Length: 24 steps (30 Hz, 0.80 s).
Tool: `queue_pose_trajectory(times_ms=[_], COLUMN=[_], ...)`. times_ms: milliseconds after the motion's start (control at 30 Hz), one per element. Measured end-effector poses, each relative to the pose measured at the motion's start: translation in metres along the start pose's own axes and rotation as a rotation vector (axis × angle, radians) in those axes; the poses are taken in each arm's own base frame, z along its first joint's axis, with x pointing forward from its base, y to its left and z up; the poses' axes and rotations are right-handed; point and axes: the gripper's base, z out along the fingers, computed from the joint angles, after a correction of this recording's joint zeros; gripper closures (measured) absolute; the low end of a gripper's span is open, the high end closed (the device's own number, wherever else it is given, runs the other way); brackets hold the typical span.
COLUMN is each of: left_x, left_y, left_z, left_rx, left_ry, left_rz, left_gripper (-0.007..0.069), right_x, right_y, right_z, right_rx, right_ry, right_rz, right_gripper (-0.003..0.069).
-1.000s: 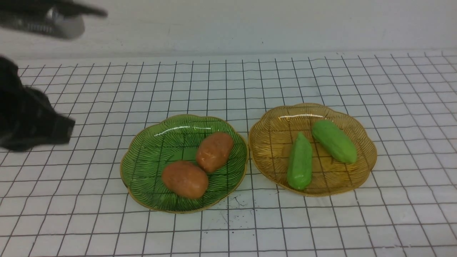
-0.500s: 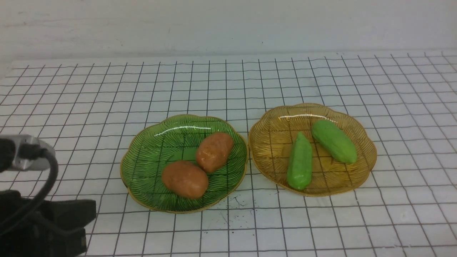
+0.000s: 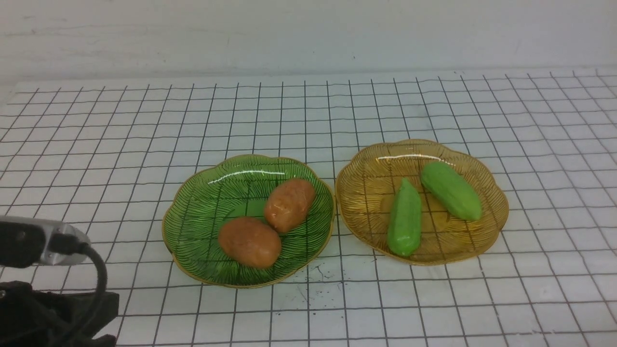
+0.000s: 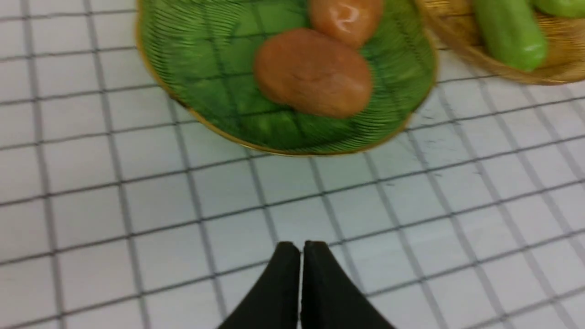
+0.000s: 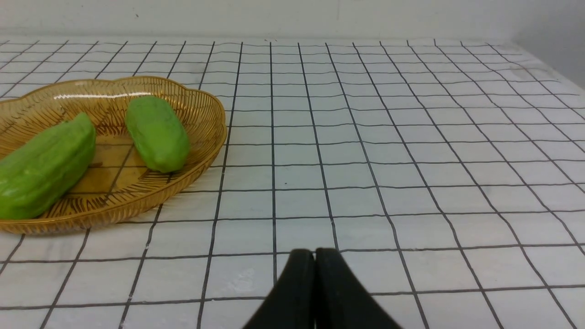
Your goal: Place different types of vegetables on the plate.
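Observation:
Two glossy orange-brown potatoes (image 3: pixel 249 242) (image 3: pixel 289 204) lie on the green plate (image 3: pixel 202 207) in the middle of the table. Two light-green cucumber-like vegetables (image 3: pixel 405 218) (image 3: pixel 451 190) lie on the amber plate (image 3: pixel 371 183) to its right. The left wrist view has my left gripper (image 4: pixel 301 246) shut and empty, low over the cloth near the green plate (image 4: pixel 196 87) and the nearer potato (image 4: pixel 313 72). Only the left arm's body shows at the front view's lower left corner. In the right wrist view my right gripper (image 5: pixel 315 252) is shut and empty, above the cloth beside the amber plate (image 5: pixel 201 137).
A white cloth with a black grid (image 3: pixel 308 111) covers the table, and a pale wall (image 3: pixel 308 33) stands behind it. The left arm's camera and cable (image 3: pixel 53 246) sit at the near left corner.
The left arm has dropped from high at the left side to the near left corner of the table. Plates and vegetables have not moved.

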Motion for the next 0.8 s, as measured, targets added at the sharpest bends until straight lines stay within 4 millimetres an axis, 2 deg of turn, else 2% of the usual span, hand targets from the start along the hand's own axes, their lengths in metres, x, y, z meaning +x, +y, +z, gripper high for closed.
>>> queue_pose_trajectory(times_ms=[133,233,267,400,533,800], left_x=[0.033,0.052,0.064,0.096,0.110,0.114], left_y=[0.010,0.015,0.018,0.025,0.031,0.034], left_z=[-0.004,-0.007,-0.008,0.000,0.007,0.008], left_rx=[-0.074,-0.101,-0.118,-0.163,-0.235,-0.277], left_ry=[-0.172,-0.292,-0.350,-0.423,-0.429,-0.391], left_rz=[0.067,0.066,0.061,0.044,0.003,-0.020], left_gripper=[0.0632,0.0632,0.0632,0.0632,0.0632,0.0632], right_x=[0.000,0.000,0.000,0.000,0.000,0.000], right_y=[0.000,0.000,0.000,0.000,0.000,0.000], right_z=[0.000,0.000,0.000,0.000,0.000,0.000], right_rx=[0.000,0.000,0.000,0.000,0.000,0.002], right_ry=[0.000,0.000,0.000,0.000,0.001,0.001], right_rz=[0.000,-0.001,-0.001,-0.002,-0.003,-0.005], right_gripper=[0.0673,0.0673,0.0673,0.0673,0.0673,0.0673])
